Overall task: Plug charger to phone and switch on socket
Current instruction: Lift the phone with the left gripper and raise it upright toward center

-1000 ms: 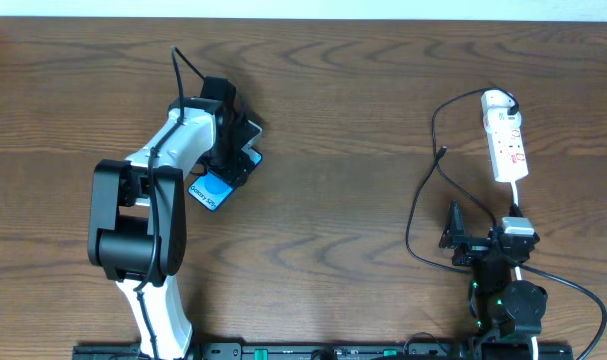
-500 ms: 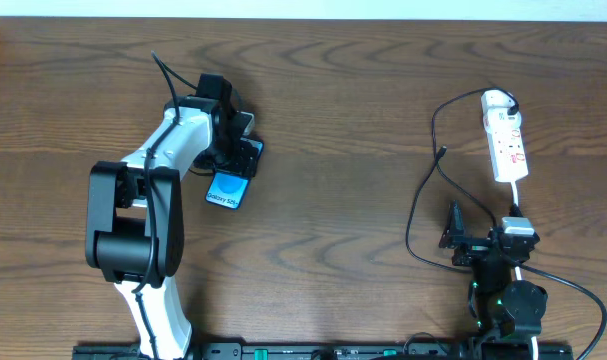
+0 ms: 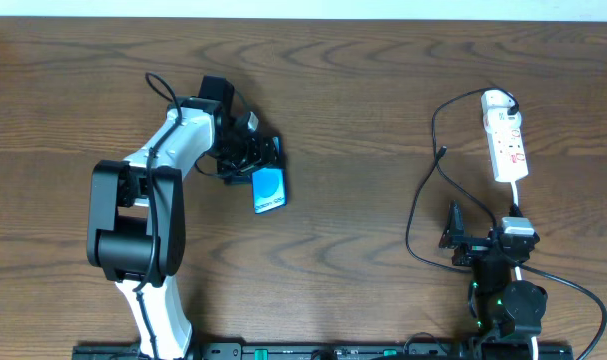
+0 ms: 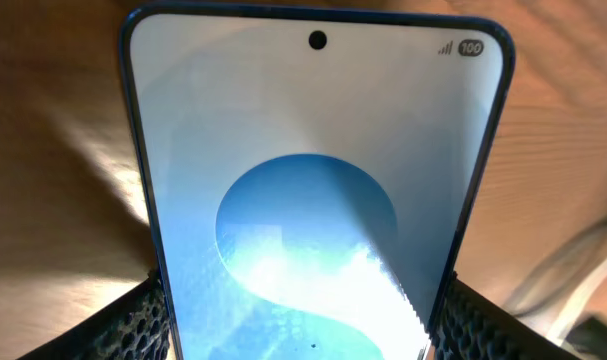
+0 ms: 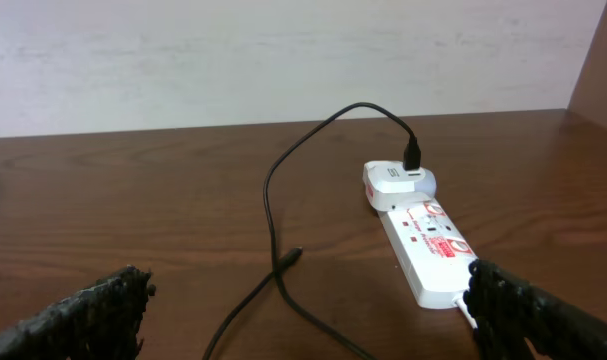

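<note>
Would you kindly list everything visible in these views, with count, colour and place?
phone: one, black edges, blue screen; left of centre, in the left gripper.
charger: one, black cable; right side, plugged in at the socket's far end, tip loose on the table.
socket: one, white with red markings; far right.
table: one, brown wood.
left gripper: one, black; shut on the phone.
right gripper: one, black; open, facing the socket.

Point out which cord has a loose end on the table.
The thin black charger cable: its connector tip lies loose on the wood; the thick white cord ends out of sight.
</note>
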Controlling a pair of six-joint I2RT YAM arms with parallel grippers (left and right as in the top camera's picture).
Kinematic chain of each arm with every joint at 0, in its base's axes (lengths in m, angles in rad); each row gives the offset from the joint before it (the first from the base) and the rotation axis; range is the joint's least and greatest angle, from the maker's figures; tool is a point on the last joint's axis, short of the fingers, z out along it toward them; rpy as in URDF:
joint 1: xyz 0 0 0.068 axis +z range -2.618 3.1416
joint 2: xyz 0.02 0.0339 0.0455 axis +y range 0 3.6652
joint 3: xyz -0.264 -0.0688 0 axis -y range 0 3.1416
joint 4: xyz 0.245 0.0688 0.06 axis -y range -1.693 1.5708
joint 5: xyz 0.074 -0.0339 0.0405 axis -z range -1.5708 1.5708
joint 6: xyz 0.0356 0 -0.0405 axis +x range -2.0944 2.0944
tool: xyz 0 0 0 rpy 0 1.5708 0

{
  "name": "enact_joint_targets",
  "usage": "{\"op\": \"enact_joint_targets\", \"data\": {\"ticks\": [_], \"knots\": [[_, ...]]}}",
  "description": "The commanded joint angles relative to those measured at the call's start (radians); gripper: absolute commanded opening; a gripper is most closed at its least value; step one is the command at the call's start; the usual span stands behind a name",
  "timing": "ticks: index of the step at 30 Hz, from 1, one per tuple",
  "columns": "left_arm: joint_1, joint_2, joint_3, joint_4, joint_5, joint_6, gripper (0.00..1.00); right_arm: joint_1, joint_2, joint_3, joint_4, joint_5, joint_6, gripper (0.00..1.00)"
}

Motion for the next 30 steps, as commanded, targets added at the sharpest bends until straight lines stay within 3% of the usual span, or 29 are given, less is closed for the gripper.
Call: {"op": "enact_joint_targets", "data": {"ticks": [1,6,11,17,25,30], "knots": [[0.0,0.009,-0.005,0.012,0.267,-0.243,0.42,-0.005,-0.004,-0.001,-0.004,0.005,-0.008,0.99],[0.0,0.009,-0.005,0.053,0.543,-0.466,0.42,-0.005,-0.004,-0.001,-0.004,0.005,-0.008,0.99],[-0.003,0.009,-0.005,0.062,0.573,-0.594,0.43,-0.005,-0.004,-0.001,-0.004,0.005,-0.008,0.99],[-0.003,0.009,-0.005,0.105,0.575,-0.616,0.43,-0.005,-0.004,-0.001,-0.003,0.005,-0.008,0.99],[-0.003,0.004,-0.005,0.13,0.811,-0.607,0.41,-0.005,-0.004,-0.001,-0.002,0.005,-0.008,0.99],[-0.006,-0.024,-0.005,0.132,0.803,-0.655,0.41,-0.005,-0.004,-0.001,-0.001,0.004,-0.008,0.99]]}}
